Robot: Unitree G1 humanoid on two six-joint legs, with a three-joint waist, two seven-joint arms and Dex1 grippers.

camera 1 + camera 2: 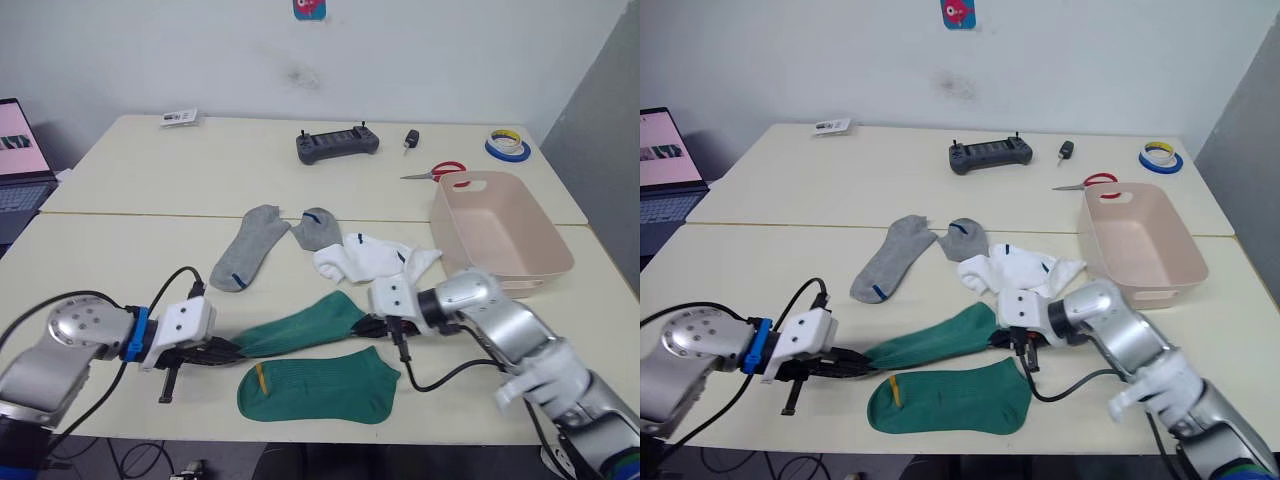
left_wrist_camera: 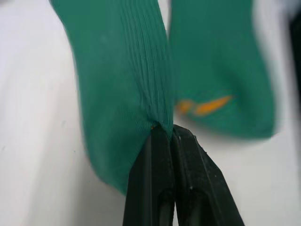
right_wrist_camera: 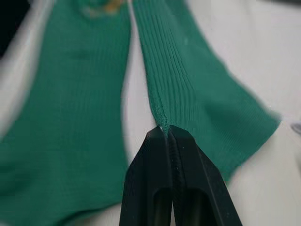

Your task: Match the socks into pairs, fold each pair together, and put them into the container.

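Near the front edge of the bench [image 1: 120, 260] one green sock [image 1: 300, 327] is stretched between the two tools: the left tool [image 1: 232, 349] is clamped on one end of it and the right tool [image 1: 368, 325] on the other, each wrist view showing its black fingers pressed together with a ridge of ribbed cloth pinched at the tips. Held taut like this, the sock hangs as a straight band just behind its mate [image 1: 318, 388], which lies flat on the bench with its yellow mark [image 1: 261, 377] up. My guess is that the grip at both ends is there to keep the sock spread and straight so it can be laid squarely over the mate before folding.

Behind the green pair, the two grey socks [image 1: 248, 247] lie side by side, one long and flat, the other bunched short, and the white socks [image 1: 372, 258] sit in a crumpled heap just right of them. None of these is paired or folded yet. The pink container [image 1: 498, 233] stands at the right side of the bench, near the white heap, with nothing visible in it, an easy reach for the right arm.

Farther back lie a black controller [image 1: 337, 144], scissors [image 1: 437, 172] and tape rolls [image 1: 508, 145]
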